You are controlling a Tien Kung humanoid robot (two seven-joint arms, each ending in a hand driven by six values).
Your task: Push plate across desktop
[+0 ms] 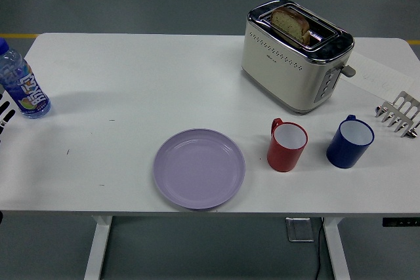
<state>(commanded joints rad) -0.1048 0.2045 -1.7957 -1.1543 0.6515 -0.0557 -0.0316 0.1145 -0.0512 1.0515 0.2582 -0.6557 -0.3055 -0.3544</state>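
A lilac round plate (199, 169) lies empty on the white table (144, 77), close to the near edge and a little left of the middle. Only a black-and-white sliver of my left hand (3, 115) shows at the picture's left edge, far left of the plate and just below a water bottle. Too little of it shows to tell its state. My right hand is out of view.
A blue water bottle (21, 83) stands at the far left. A cream toaster (295, 57) with bread in it stands at the back right. A red mug (287, 145) and a blue mug (350, 142) stand right of the plate. A metal toast rack (399, 114) sits at the right edge.
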